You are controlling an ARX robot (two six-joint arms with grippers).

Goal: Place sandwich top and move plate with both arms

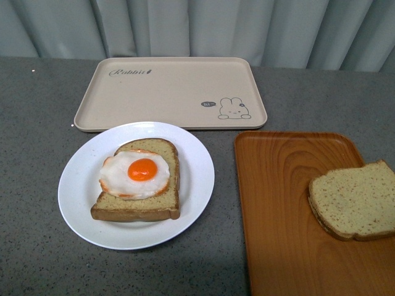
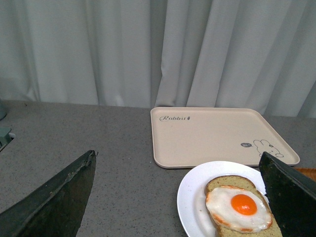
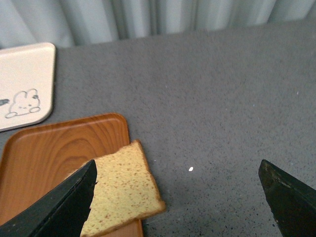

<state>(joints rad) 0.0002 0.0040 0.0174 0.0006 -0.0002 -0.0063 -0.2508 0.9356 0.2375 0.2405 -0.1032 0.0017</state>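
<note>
The sandwich top [image 1: 355, 199], a plain tan speckled bread slice, lies on the orange wood-grain tray [image 1: 284, 203] at the right, overhanging the tray's right edge [image 3: 118, 187]. The white plate [image 1: 80, 185] sits left of it, holding a matching slice with a fried egg [image 1: 137, 176]. Neither arm shows in the front view. My left gripper [image 2: 177, 197] is open and empty, above the table with the plate [image 2: 192, 197] and egg slice [image 2: 239, 207] ahead of it to the lower right. My right gripper [image 3: 177, 197] is open and empty above the sandwich top's right side.
A beige rabbit-print tray [image 1: 170, 92] lies behind the plate, near pale curtains [image 1: 197, 28]. The grey speckled tabletop [image 1: 31, 123] surrounds everything. A small white crumb [image 3: 190, 169] lies right of the sandwich top.
</note>
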